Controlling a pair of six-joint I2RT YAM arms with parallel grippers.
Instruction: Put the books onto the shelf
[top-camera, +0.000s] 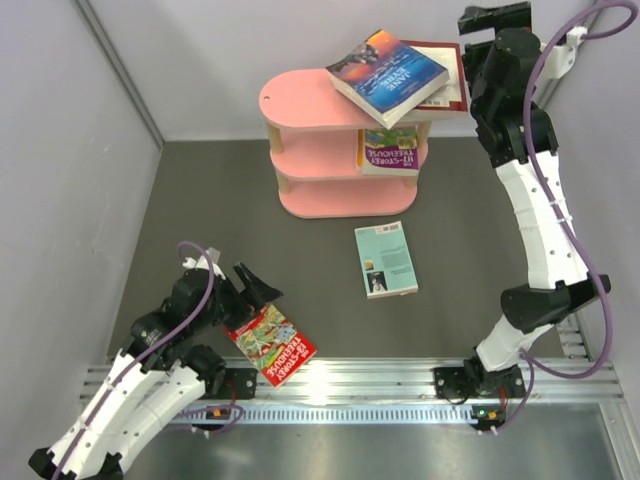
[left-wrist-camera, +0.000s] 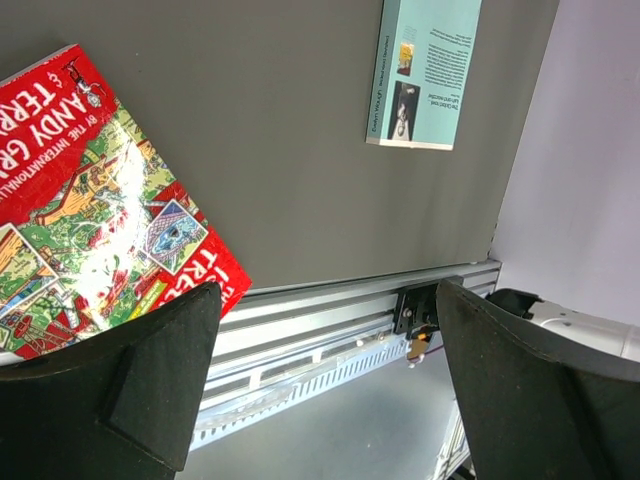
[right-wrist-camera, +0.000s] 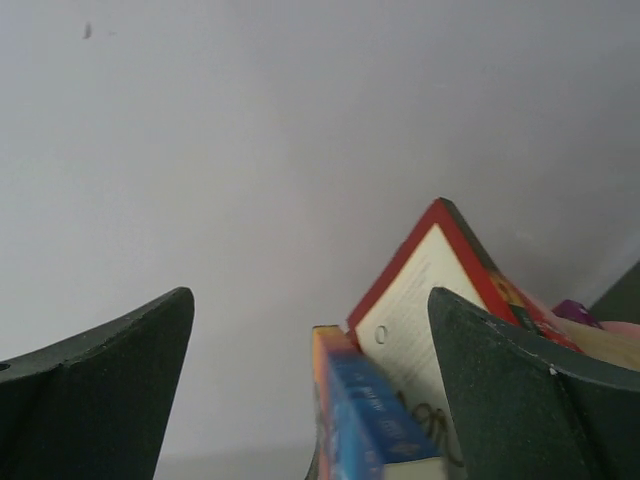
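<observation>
The pink shelf (top-camera: 300, 140) stands at the back of the table. A blue book (top-camera: 388, 75) lies askew on its top board, over a maroon-and-cream book (top-camera: 450, 80). A purple-green book (top-camera: 390, 150) sits in the middle tier. On the table lie a light teal book (top-camera: 386, 258) (left-wrist-camera: 425, 70) and a red Treehouse book (top-camera: 271, 343) (left-wrist-camera: 90, 200). My left gripper (top-camera: 250, 290) (left-wrist-camera: 328, 290) is open, just above the red book's upper corner. My right gripper (top-camera: 492, 20) (right-wrist-camera: 310, 300) is open beside the top books (right-wrist-camera: 370, 420), empty.
An aluminium rail (top-camera: 380, 375) (left-wrist-camera: 330, 310) runs along the table's near edge, carrying both arm bases. Grey walls close in the left, back and right sides. The right arm (top-camera: 540, 220) stretches up the right side to the shelf's top corner.
</observation>
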